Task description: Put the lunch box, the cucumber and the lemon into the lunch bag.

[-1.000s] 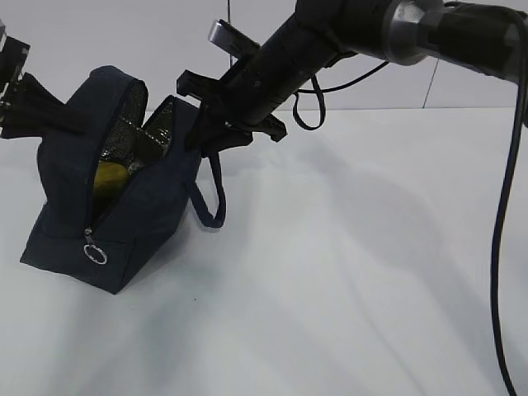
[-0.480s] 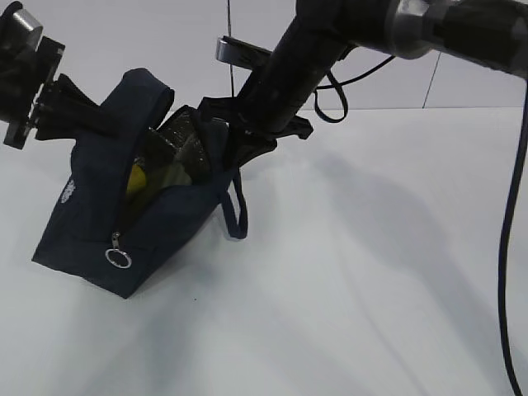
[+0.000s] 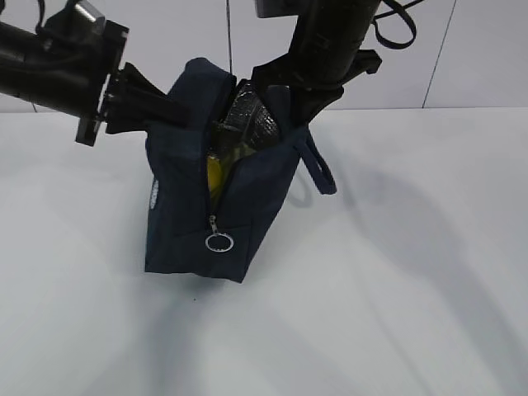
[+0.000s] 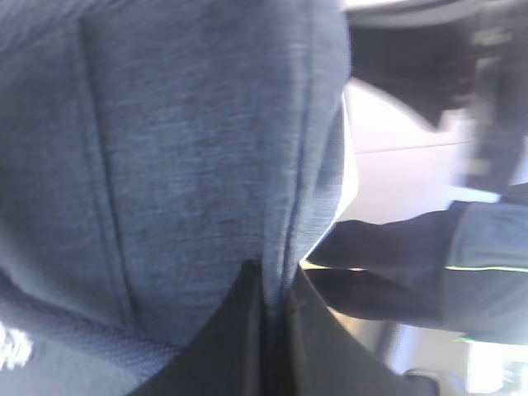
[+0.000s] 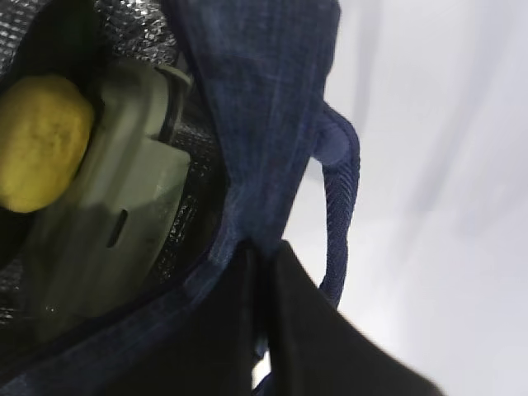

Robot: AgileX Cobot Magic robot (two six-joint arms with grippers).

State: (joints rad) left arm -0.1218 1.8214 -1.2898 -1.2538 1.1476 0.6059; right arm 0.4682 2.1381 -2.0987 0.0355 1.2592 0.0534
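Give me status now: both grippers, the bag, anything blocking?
Both grippers shut on lunch bag rim. Lemon, lunch box inside. Cucumber unseen. Nothing blocking.

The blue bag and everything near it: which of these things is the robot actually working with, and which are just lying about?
Part of the job:
- lunch bag, pinched on both sides by the left gripper and right gripper
- lemon inside it
- lunch box inside it

Just lying about:
- nothing shows on the white table

I see a plain white table (image 3: 396, 289), matte, with soft shadows across it. The lunch bag (image 3: 186, 231) is held up off it, left of centre, hanging from both grippers, navy fabric
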